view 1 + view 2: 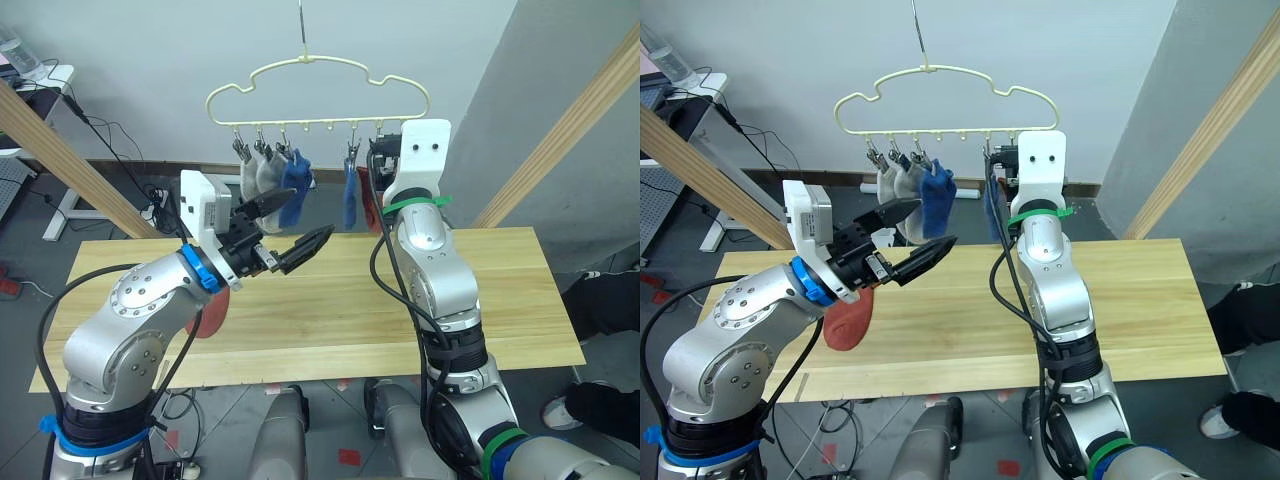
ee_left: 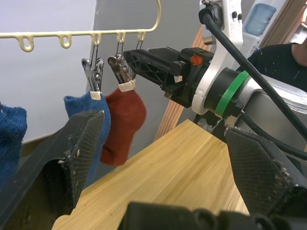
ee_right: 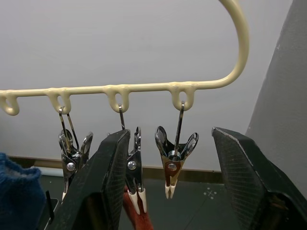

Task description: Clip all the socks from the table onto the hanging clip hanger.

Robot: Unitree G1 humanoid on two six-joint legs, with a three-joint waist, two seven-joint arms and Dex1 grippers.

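Both my grippers sit empty with fingers apart. Left gripper [image 1: 292, 232] hovers mid-frame over the table [image 1: 520, 300], jaws spread and pointed toward the hanger, likely ready for the next pick. Right gripper [image 3: 168, 191] is raised at the clip hanger [image 1: 318, 92], upper centre, its fingers straddling the last empty clip [image 3: 173, 163]; I judge it is there to press that clip open for the final sock. Hung already: two grey socks [image 1: 262, 175], a blue sock [image 1: 295, 180], another blue sock [image 1: 350, 200], and a rust-red sock [image 2: 123, 124] pinned just beside it. One rust-red sock [image 1: 848, 320] lies on the table at lower left, under my left forearm, so that one is left to do. Table is long light wood with visible grain. Room: pale wall behind, dark floor with cables at upper left, slanted wooden poles [image 1: 570, 130] at both sides.
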